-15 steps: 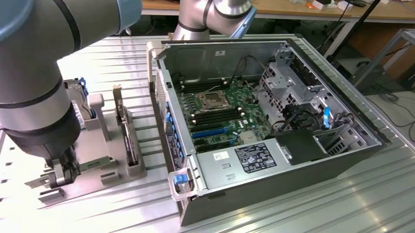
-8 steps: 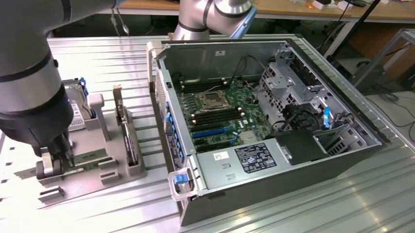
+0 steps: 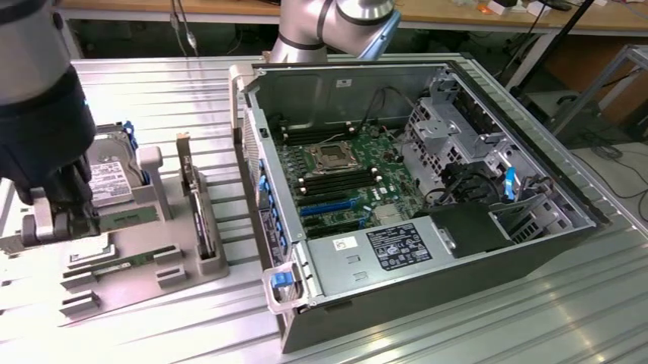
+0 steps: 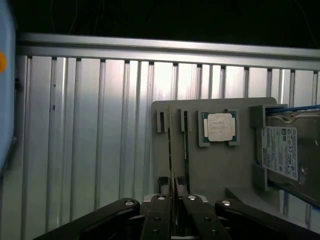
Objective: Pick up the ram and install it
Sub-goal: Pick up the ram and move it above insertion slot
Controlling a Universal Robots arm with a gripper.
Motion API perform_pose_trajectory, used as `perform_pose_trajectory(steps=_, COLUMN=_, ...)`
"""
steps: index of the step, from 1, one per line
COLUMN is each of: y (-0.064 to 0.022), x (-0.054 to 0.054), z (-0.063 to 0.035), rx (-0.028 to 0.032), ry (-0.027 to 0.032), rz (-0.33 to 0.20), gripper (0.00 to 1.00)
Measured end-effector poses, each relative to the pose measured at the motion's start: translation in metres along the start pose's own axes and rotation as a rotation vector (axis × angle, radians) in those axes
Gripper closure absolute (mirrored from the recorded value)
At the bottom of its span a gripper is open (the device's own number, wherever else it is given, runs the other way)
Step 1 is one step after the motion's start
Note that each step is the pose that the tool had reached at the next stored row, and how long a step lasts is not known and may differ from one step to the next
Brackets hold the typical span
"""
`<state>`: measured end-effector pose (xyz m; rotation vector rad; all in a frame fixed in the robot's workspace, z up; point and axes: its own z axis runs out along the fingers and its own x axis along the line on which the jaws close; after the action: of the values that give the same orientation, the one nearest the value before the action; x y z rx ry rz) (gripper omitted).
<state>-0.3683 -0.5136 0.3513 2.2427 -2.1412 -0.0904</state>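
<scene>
ram [image 4: 171, 150]: thin green stick held in the claw above the grey holder [image 4: 215, 172], seen edge-on from the wrist. It runs straight out ahead of the claw [image 4: 175, 200] and its near end goes in at the claw's tip. The claw sits centred on the stick's line. Clenched or released: clenched. Parallel to the ram and lower down, on the claw's hard-drive side, stands the twin stick [image 4: 185, 137]. Further out on that side is the CPU chip [image 4: 219, 127], flat in its pocket, then the hard drive [image 4: 280, 150] at the holder's edge. The holder lies on the ribbed metal desk [image 4: 90, 140]. In the exterior view the open computer case [image 3: 335, 95] is well apart from the claw, toward the exterior view's right. The black memory slots [image 3: 339, 182] beside the socket look empty.

Step in hand, my read: the carry, ram already out of its brackets. To do it well:
- keep the claw square to the stick so it presses the two flat faces, not the edge
- stay clear of the twin
- grip firm, not hard: the board is thin and the chips are exposed
- at the memory slot, lower it straight down, any tilt likely jams or bends it
</scene>
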Motion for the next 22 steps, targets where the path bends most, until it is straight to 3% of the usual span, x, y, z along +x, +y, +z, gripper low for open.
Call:
perform_pose_trajectory(steps=3, y=-0.0013, x=-0.003, z=-0.0101, rx=-0.0053, ry=0.0044, rz=0.002, gripper=0.85)
perform_pose_trajectory(steps=4, y=-0.0071, x=-0.008, z=-0.0146, rx=-0.0134, ry=0.0054, rz=0.002, gripper=0.85)
perform_pose_trajectory(steps=6, y=-0.0152, x=-0.013, z=-0.0157, rx=-0.0216, ry=0.005, rz=0.002, gripper=0.85)
perform_pose_trajectory(steps=8, y=-0.0239, x=-0.016, z=-0.0162, rx=-0.026, ry=0.0047, rz=0.002, gripper=0.85)
perform_pose_trajectory(steps=15, y=-0.0308, x=-0.021, z=-0.0168, rx=-0.0273, ry=0.0053, rz=0.002, gripper=0.85)
perform_pose_trajectory(steps=22, y=-0.0625, x=-0.022, z=-0.0191, rx=-0.0271, ry=-0.0003, rz=0.002, gripper=0.85)
